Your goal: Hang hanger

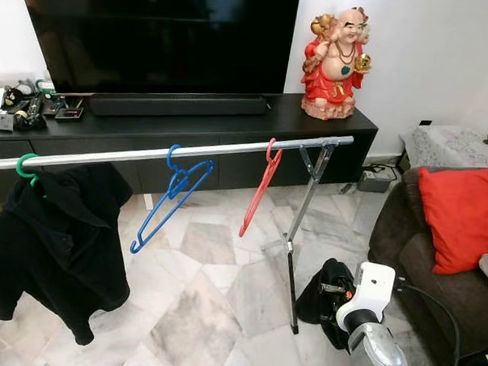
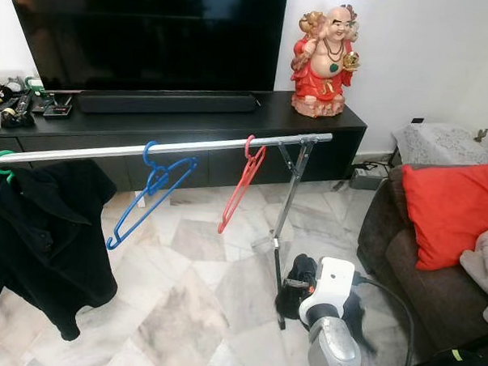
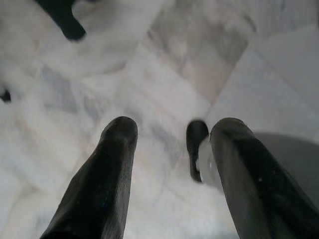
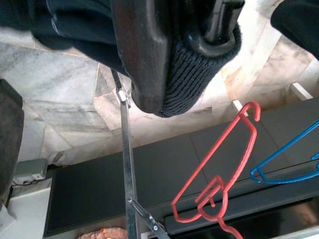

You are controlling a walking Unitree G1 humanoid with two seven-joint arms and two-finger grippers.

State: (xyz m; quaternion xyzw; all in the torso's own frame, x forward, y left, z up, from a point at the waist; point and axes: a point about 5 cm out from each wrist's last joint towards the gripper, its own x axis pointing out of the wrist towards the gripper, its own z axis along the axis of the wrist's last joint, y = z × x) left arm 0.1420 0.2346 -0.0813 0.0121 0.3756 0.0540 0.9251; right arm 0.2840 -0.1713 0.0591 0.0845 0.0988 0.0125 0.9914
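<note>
- Now I see the red hanger [image 1: 259, 189] hooked on the rail [image 1: 189, 151], right of the blue hanger [image 1: 169, 198].
- My left gripper [image 3: 172, 164] hangs released over the floor [image 3: 164, 69].
- My right gripper [image 1: 329, 303] sits low near the rack's leg; jaws, I cannot tell.

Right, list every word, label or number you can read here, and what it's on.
None can be read.
TV: dark screen, no brand legible.
Clutter on the cabinet's left end: too small to read.
Statue, hangers on the rail: no print seen.

Left end effector [image 3: 172, 149] open over floor; right arm [image 1: 368, 318] lowered.
</note>
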